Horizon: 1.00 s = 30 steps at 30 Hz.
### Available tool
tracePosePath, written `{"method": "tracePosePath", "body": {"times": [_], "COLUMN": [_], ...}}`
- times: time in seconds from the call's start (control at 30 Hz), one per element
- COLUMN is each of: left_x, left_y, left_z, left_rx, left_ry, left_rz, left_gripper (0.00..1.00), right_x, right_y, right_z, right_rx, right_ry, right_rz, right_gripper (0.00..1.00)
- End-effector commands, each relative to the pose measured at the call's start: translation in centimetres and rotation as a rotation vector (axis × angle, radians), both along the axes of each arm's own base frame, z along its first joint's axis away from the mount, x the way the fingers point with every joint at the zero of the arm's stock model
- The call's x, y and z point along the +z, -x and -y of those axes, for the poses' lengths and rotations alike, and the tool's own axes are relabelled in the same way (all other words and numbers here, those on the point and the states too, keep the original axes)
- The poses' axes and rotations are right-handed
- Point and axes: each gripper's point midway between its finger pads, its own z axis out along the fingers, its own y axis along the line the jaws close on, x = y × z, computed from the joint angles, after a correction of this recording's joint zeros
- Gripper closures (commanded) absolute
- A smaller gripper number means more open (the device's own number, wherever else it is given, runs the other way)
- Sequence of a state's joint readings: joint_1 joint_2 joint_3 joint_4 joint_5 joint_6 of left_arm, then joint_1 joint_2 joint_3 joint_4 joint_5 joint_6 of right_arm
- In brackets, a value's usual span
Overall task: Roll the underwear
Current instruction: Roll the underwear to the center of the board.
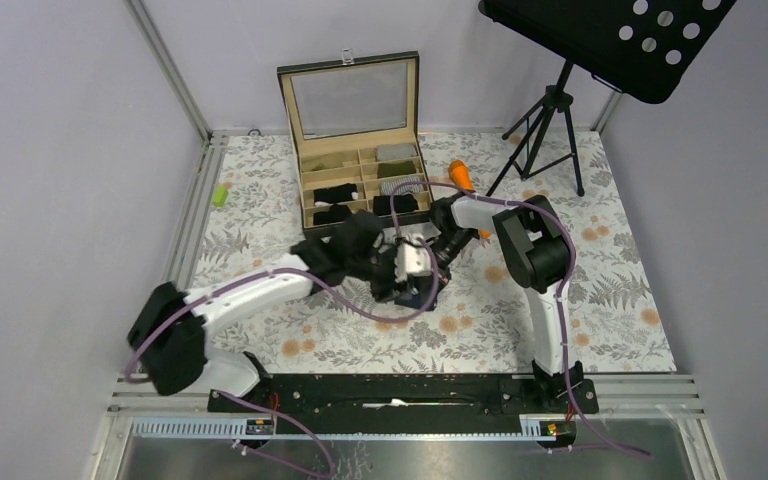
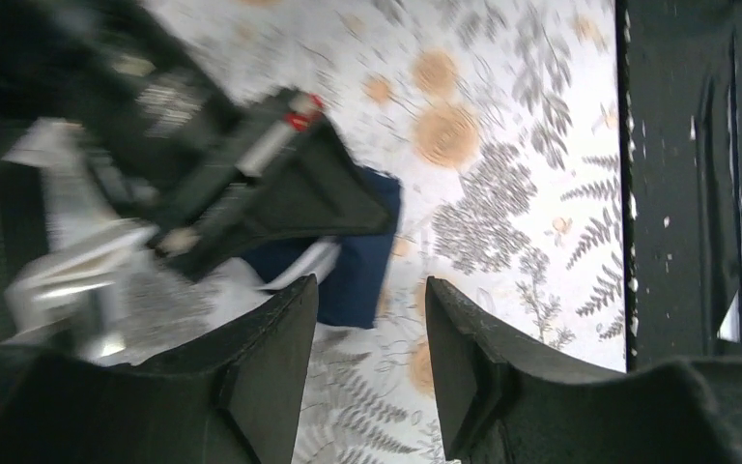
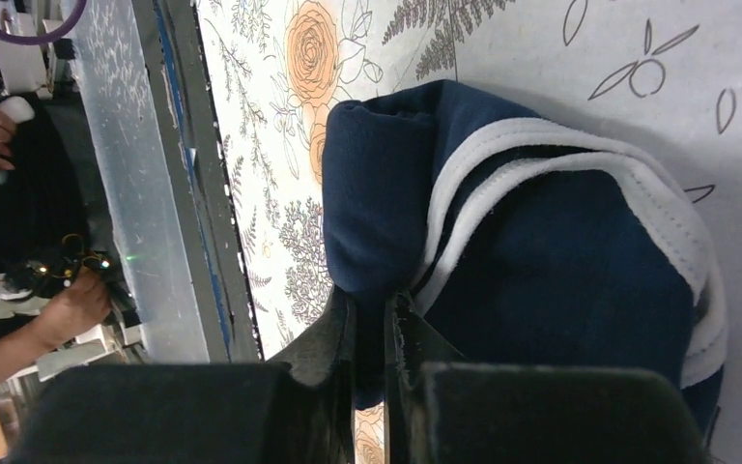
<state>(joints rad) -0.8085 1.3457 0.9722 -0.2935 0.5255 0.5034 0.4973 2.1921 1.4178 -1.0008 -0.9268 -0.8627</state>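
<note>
Both arms are meeting at mid-table, over the floral tablecloth (image 1: 580, 300), in front of the open organizer box (image 1: 360, 150).

- The navy brief (image 3: 541, 290) with white trim is lying bunched and partly folded on the cloth, under the two wrists.
- The right gripper (image 3: 375, 304) is pinching a fold at the brief's edge, its jaws nearly together on the fabric.
- The left gripper (image 2: 369, 295) is hovering just short of the navy brief (image 2: 357, 271) with fingers spread and nothing between them.
- Black fabric bundles (image 1: 335, 193) are sitting in several of the box's compartments.
- An orange stick (image 1: 460, 175) is lying just right of the box.
- A green cylinder (image 1: 220, 195) is resting near the left wall, well apart.
</note>
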Motion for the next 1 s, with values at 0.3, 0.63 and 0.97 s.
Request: {"method": "tracePosePath", "body": {"times": [0.3,0.63,0.97], "left_x": [-10.4,-13.9,-14.3], "left_y": [-0.1,0.0,2.7], "left_z": [3.1,2.7,1.5], "left_rx": [-0.217,-0.251,-0.319], "left_ry": [-0.184,-0.278,-0.341], "left_rz": [0.121,0.174,0.022], "left_gripper": [0.49,0.67,1.00], "right_x": [-4.7,-4.6,5.8], "right_y": [0.1,0.1,-5.6], "right_z": [3.2,3.1,1.5], "right_rx": [0.039,0.033,-0.010], "right_ry": [0.220,0.217,0.068], "right_rz": [0.063,0.072,0.272], "right_gripper": [0.98,0.97,0.57]}}
